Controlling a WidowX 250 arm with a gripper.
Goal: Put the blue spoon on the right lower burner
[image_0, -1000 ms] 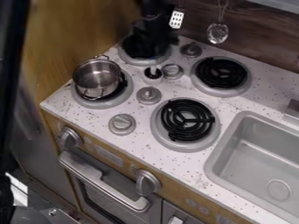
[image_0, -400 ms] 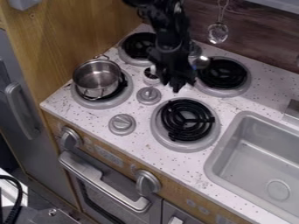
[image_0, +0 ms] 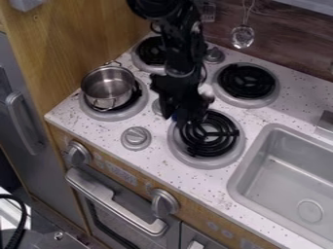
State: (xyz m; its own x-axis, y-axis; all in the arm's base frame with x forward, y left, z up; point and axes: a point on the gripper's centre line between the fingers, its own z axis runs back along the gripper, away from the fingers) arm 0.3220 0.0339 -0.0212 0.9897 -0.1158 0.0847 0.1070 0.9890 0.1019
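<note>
No text, number or sign could be read. On the wooden front panel, faint marks sat above the oven handle and round marks to its right, all too small to make out.

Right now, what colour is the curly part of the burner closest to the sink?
The coil is black, best seen in the camera view.

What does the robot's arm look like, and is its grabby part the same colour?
The arm is black, with chunky, bumpy parts joined together and a rounded piece near the top. What looks like a thin dark cable curves out beside it. Yes, the gripper is black too, with a blocky, jagged outline.
</note>
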